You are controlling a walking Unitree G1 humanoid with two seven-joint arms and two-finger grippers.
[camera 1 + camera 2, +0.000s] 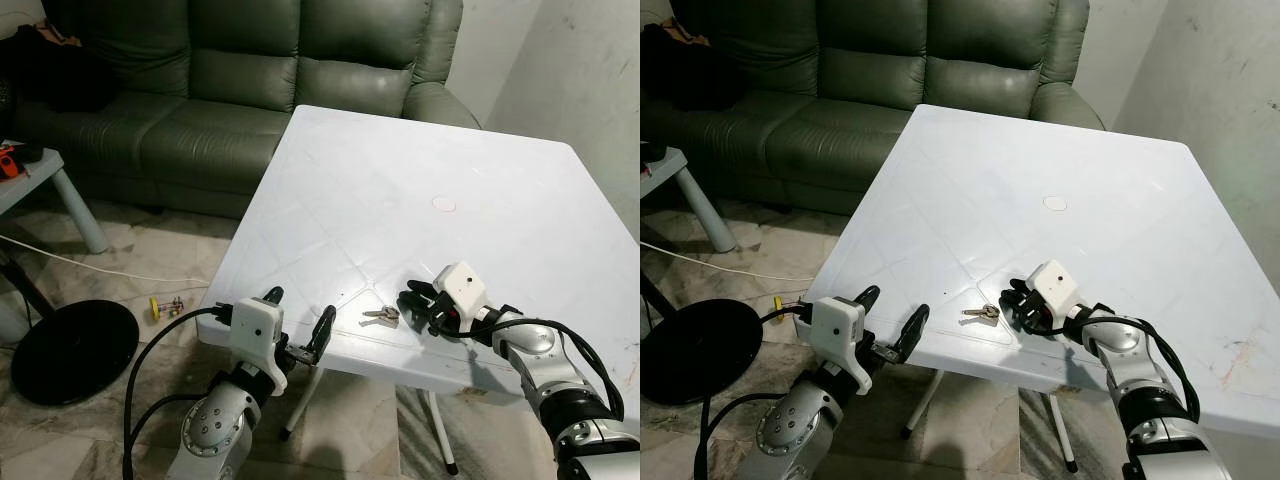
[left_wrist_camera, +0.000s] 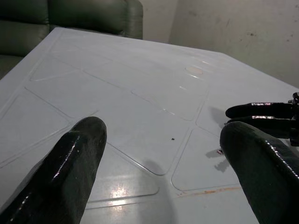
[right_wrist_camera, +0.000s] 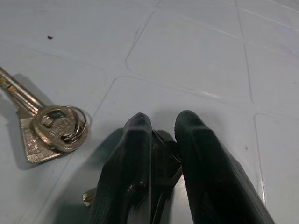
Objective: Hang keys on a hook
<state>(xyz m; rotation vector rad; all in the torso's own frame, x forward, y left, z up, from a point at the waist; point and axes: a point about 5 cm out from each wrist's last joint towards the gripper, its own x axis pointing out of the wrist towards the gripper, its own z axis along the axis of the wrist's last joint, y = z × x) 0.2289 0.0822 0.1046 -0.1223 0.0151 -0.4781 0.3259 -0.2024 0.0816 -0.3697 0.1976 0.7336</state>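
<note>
keys (image 1: 381, 317) lie flat on the white table (image 1: 420, 190) near its front edge, just beside the right claw (image 1: 415, 305). right claw rests low on the table, fingers narrow, nearly together (something dark sits between them, cannot tell what). left claw (image 1: 298, 320) spread wide at the table's front edge.
</note>
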